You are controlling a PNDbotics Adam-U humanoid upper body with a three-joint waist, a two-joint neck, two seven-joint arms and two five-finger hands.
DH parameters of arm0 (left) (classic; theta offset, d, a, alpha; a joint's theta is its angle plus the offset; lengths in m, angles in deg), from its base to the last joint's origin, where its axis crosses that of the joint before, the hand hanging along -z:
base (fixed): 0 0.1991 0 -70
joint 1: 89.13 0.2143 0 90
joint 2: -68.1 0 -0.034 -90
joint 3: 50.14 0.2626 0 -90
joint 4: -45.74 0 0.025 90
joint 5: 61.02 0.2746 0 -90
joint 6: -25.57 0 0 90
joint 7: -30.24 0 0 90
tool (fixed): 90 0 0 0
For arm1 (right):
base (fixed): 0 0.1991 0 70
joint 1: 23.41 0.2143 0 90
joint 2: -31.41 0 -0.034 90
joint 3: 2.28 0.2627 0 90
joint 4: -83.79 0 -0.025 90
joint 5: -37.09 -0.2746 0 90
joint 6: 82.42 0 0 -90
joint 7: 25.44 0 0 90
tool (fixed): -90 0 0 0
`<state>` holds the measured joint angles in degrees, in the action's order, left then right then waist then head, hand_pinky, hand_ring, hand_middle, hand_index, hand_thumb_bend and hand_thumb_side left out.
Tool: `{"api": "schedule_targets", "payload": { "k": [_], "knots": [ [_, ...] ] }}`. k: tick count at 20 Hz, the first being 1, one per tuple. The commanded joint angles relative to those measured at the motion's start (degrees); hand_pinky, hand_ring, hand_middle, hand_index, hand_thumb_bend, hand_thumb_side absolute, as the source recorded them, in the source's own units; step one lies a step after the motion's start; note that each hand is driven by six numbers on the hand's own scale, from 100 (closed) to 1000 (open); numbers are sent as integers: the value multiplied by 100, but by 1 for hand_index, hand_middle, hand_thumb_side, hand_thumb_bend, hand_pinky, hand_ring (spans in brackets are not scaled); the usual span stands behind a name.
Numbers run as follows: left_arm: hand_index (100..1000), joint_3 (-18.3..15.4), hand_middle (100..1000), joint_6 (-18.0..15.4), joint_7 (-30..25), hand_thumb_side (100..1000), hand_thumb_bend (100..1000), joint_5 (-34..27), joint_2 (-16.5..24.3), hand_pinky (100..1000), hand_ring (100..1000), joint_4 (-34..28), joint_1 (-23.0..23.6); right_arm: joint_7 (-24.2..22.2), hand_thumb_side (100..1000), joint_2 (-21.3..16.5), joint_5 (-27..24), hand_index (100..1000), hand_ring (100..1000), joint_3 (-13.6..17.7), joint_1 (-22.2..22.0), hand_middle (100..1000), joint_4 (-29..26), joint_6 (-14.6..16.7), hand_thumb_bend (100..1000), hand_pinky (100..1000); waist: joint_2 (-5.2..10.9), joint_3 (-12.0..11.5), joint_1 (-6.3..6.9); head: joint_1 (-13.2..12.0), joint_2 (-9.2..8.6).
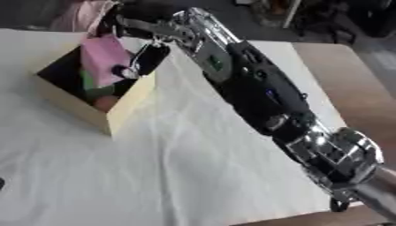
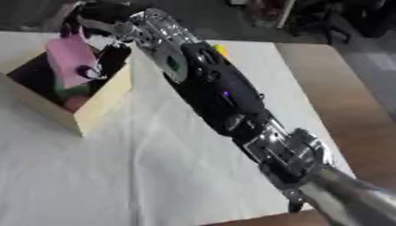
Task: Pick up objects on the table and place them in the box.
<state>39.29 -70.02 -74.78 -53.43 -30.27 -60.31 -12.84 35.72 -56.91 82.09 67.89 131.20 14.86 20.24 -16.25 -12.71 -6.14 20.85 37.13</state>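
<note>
One arm in play: the right hand (image 1: 135, 20) reaches over the box (image 1: 127, 108) at the far left of the white-covered surface (image 1: 193, 176). Fingers look curled onto the top of a pink block (image 1: 104, 55), which stands tilted in the box opening, lower end among green and reddish things inside. Left hand isn't in view. Risks, as I judge them: the pink item is held clear of the near wall, but letting go could leave it propped over the rim; pulling out could snag it or nudge the box.
</note>
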Motion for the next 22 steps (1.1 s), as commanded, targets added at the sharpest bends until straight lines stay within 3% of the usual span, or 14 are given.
{"api": "schedule_targets", "payload": {
  "k": [1, 3, 9, 12, 14, 17, 22],
  "knots": [
    [811, 4, 836, -5, -12, 422, 680, -8, 73, 770, 637, -131, -61, -96, 386, -21, 89, 914, 770, -47, 120, 794, -123, 110, 452, 805, 62, -1, -52, 25, -94],
    [811, 3, 836, -5, -12, 421, 681, -7, 71, 770, 636, -131, -60, -183, 412, 8, 91, 938, 784, -88, 100, 823, -120, 162, 518, 813, 61, 3, -50, 32, -95],
    [811, -7, 836, -4, -4, 422, 681, -1, 78, 770, 636, -131, -49, -66, 396, -98, -181, 937, 770, 67, 80, 816, -178, 67, 467, 816, 51, 35, -44, 12, -80],
    [811, -11, 836, -2, 2, 422, 682, 2, 81, 770, 636, -131, -42, 372, 360, -269, -480, 916, 747, 330, 85, 794, -141, -215, 434, 813, 54, 54, -46, -1, -70],
    [811, -16, 836, -1, 6, 422, 682, 6, 86, 770, 636, -130, -33, 940, 343, -414, -712, 910, 742, 553, 71, 791, 38, -493, 425, 815, 58, 65, -47, -16, -73],
    [811, -26, 835, 1, 17, 422, 682, 12, 98, 770, 636, -131, -20, 1661, 344, -620, -793, 909, 741, 805, 37, 802, 543, -890, 416, 817, 65, 73, -50, -43, -74],
    [811, -31, 835, 0, 20, 422, 682, 17, 103, 770, 635, -131, -14, 2248, 358, -819, -783, 908, 741, 1172, -44, 814, 1533, -1331, 406, 820, 69, 68, -55, -84, -81]
  ]
}}
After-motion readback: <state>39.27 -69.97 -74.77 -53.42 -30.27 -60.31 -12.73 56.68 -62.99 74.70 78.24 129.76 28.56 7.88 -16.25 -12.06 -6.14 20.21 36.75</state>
